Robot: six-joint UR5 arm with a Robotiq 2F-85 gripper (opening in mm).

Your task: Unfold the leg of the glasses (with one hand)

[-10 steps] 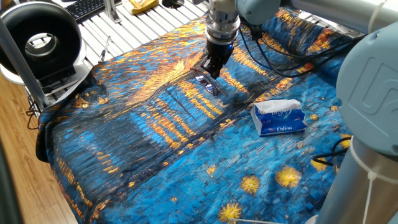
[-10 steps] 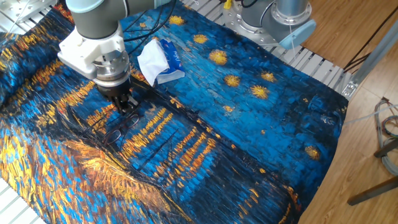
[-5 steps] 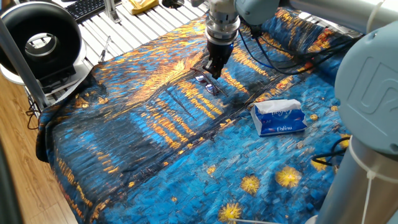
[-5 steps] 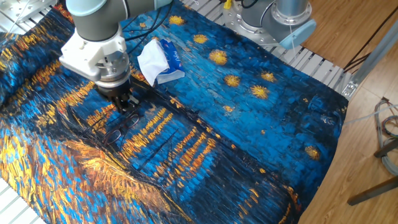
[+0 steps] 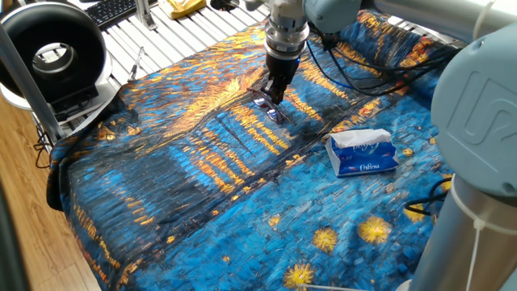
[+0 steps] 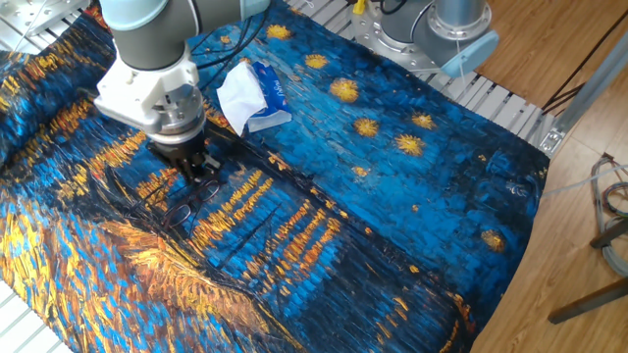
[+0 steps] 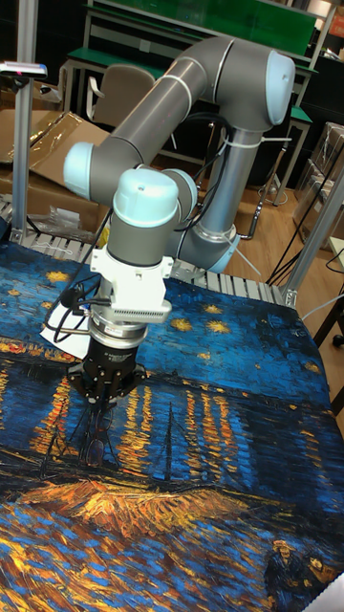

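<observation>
Down low, the jaws point at the cloth, tips close together right at the glasses (image 5: 269,109); whether they pinch a leg or just touch it cannot be told, since the wire is too thin and dark against the pattern. Hand (image 5: 272,90) is black with a blue glow near its base in one fixed view; in the other fixed view the hand (image 6: 197,164) sits just above the glasses (image 6: 192,199), whose oval lenses barely show. Tall fixed view: hand (image 7: 101,394) in view, glasses (image 7: 95,442) just a faint dark outline below it, legs unreadable. Glasses lie on the painted blue-orange cloth (image 5: 194,186) covering the table, mid-cloth. Tissue pack (image 5: 362,153) is well apart to one side. Arm (image 7: 191,115) is partly cut off in both fixed views.
</observation>
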